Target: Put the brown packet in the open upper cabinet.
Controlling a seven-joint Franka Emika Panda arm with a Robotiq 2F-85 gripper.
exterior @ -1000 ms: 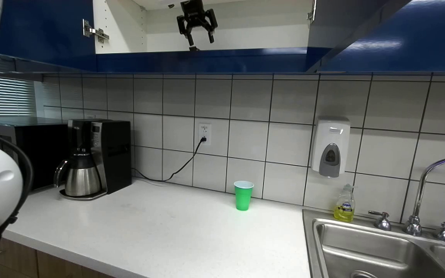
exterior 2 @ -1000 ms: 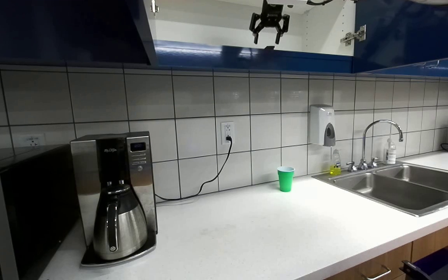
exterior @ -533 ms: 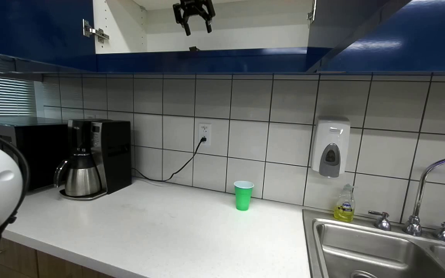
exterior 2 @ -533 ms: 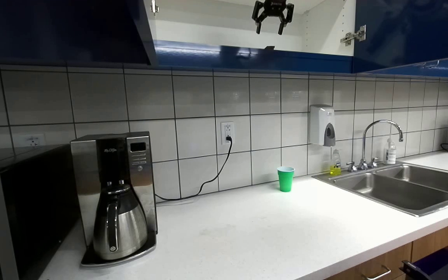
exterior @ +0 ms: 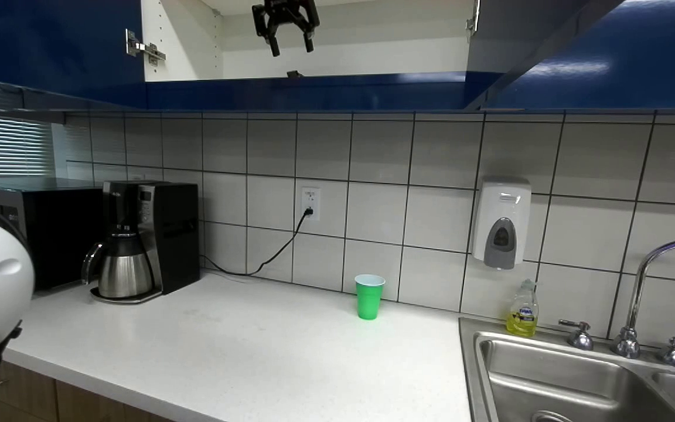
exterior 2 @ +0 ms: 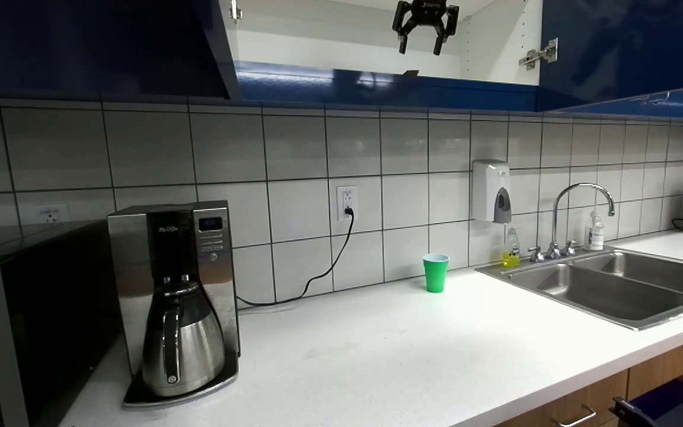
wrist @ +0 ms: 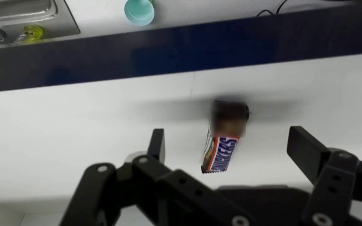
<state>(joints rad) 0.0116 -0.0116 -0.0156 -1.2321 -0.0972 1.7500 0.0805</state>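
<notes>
The packet [wrist: 225, 153] lies on the white floor of the cabinet [exterior: 396, 47], one end near the blue lip [exterior: 308, 94], the other pointing deeper in. A patch of wrapper is blurred in the wrist view. In both exterior views only a dark bit shows over the lip, above the back edge of the tabletop [exterior 2: 341, 356], between the sink end and the coffee maker end.

Change over the last second: the end effector [exterior 2: 420, 52] gains height and shifts slightly sideways in both exterior views; the packet keeps its place. Fingers [wrist: 158, 144] are spread wide, one on either side of the packet in the wrist view, with a visible gap down to it in both exterior views. Nothing clamped.

Reading: release looks done, and the packet seems not to cling to the pads. Placing is probably complete; withdrawal is what remains. Risk: with the packet this near the lip, a low exit could drag it forward, so extra height first seems sensible.

Outward: cup [exterior: 369, 298] stands near the tabletop's back edge, toward the sink [exterior: 474, 363]. Soap [exterior: 523, 313] stands at the sink's back rim. Coffee maker [exterior: 162, 234] sits toward the opposite end, by the back edge.
</notes>
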